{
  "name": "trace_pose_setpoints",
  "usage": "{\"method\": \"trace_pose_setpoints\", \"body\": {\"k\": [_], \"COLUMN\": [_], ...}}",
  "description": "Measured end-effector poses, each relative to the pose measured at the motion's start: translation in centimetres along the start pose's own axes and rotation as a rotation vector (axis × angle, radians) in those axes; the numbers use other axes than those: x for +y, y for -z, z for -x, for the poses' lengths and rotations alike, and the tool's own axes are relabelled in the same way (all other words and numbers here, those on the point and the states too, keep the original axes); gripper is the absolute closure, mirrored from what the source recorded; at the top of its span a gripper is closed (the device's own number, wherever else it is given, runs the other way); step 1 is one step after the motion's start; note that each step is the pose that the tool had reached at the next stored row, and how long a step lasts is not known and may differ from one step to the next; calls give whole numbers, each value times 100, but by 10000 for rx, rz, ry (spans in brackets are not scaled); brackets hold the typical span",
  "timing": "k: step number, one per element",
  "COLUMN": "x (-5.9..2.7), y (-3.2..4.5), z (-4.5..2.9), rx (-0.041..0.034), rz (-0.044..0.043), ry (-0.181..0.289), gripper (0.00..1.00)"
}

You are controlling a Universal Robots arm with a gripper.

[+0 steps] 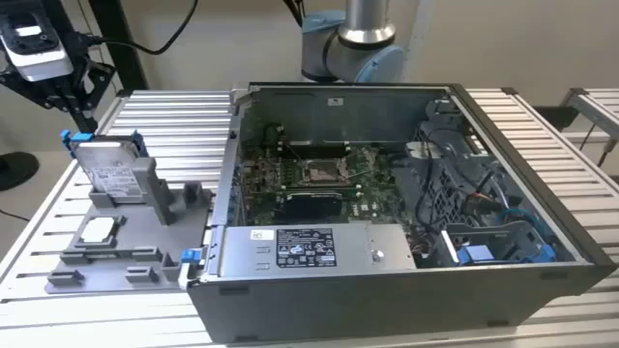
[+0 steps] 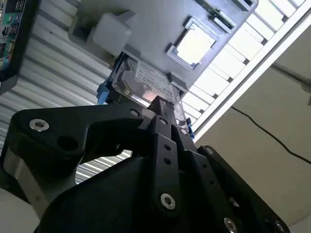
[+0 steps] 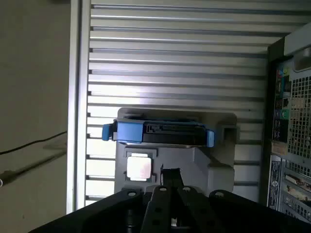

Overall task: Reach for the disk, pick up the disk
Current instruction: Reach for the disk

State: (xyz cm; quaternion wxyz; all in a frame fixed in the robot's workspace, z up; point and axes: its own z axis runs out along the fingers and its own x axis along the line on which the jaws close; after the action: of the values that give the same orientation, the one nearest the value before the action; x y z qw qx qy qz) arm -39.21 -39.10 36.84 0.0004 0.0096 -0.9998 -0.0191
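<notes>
While you look at the exterior view, you can see the gripper (image 1: 77,105) up at the exterior view's left, a little above the disk (image 1: 109,170). It does not touch the disk. A small gap shows between them.

The disk stands up on its edge in a grey holder (image 1: 155,190). Its white label faces out, and its blue bracket (image 1: 69,138) peeks out at the top corners. The holder sits on the slatted table (image 1: 164,116), just beside the open computer case (image 1: 387,290), on the exterior view's left of it. A small square chip (image 1: 97,230) lies flat in the same grey holder, near the disk but not touching it.

From the first wrist view, you look down on the thin top edge of the disk (image 3: 170,133), with blue at both ends. The gripper (image 3: 170,171) has its two fingers together there, with nothing between them. The chip (image 3: 138,167) lies close by.

Now turn to the second wrist view. The black gripper (image 2: 160,102) points at the disk (image 2: 146,82), and the silver face and label show past the tips.
</notes>
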Motion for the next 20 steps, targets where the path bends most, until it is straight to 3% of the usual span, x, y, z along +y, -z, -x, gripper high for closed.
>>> {"method": "trace_pose_setpoints", "body": {"k": [14, 20], "x": [5, 242], "y": [0, -10], "z": [0, 3], "rx": [1, 0], "rz": [0, 0], "ry": [0, -1], "gripper": [100, 100]}}
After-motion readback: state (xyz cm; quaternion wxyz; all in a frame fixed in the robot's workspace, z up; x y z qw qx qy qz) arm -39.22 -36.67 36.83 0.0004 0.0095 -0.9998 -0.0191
